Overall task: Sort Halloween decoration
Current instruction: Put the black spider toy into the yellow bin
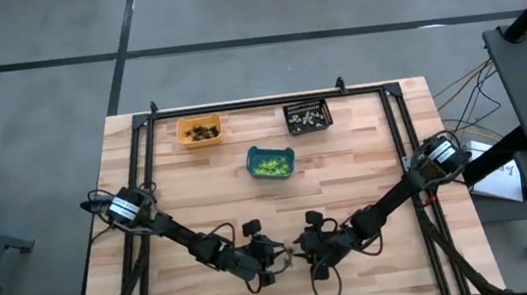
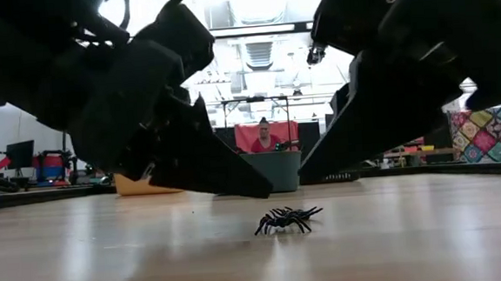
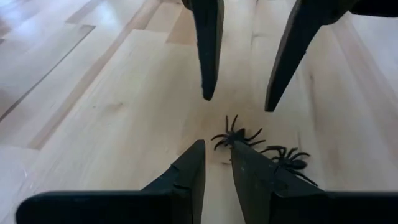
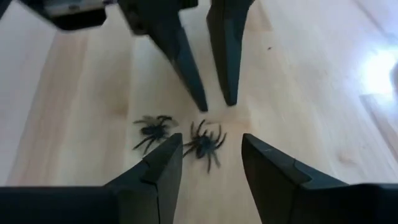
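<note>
You have a wooden table (image 1: 369,185) with three bins at its far side: an orange bin (image 1: 199,130), a black bin (image 1: 307,116) and a teal bin (image 1: 269,162) nearer the middle. Both arms meet tip to tip at the near edge. Your right gripper (image 4: 211,158) stands open and empty; your left gripper (image 3: 216,163) is nearly closed, a narrow gap showing, also empty. Two black spiders lie on the wood between them: one spider (image 4: 205,142) between the right fingers, the other spider (image 4: 152,129) just beside. They look light, thin-legged and likely springy, so pinch the body, not the legs.
</note>
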Tool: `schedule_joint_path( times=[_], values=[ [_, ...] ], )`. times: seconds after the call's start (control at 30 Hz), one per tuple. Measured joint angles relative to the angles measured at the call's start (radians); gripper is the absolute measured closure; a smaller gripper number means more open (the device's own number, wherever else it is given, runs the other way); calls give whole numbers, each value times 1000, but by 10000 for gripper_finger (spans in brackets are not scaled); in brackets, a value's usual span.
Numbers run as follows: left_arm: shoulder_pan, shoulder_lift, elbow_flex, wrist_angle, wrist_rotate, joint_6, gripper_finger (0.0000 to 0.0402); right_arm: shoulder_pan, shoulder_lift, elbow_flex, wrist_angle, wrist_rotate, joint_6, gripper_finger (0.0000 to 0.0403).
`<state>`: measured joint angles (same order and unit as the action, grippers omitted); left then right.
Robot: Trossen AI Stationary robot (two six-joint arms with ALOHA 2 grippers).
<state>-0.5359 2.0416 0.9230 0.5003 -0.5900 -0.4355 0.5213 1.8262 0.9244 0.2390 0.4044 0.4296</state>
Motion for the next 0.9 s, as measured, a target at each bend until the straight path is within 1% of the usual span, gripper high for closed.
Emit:
schedule_joint_path(
  times=[0.37, 0.7, 0.9],
  values=[
    [8, 36, 1, 37, 0, 15, 340, -2, 10, -10, 8, 27, 73, 242],
    [10, 52, 1, 43, -1, 4, 340, -2, 85, -10, 44, 48, 144, 243],
    [10, 52, 1, 42, -2, -1, 340, -2, 111, -9, 100, 62, 134, 246]
  ],
)
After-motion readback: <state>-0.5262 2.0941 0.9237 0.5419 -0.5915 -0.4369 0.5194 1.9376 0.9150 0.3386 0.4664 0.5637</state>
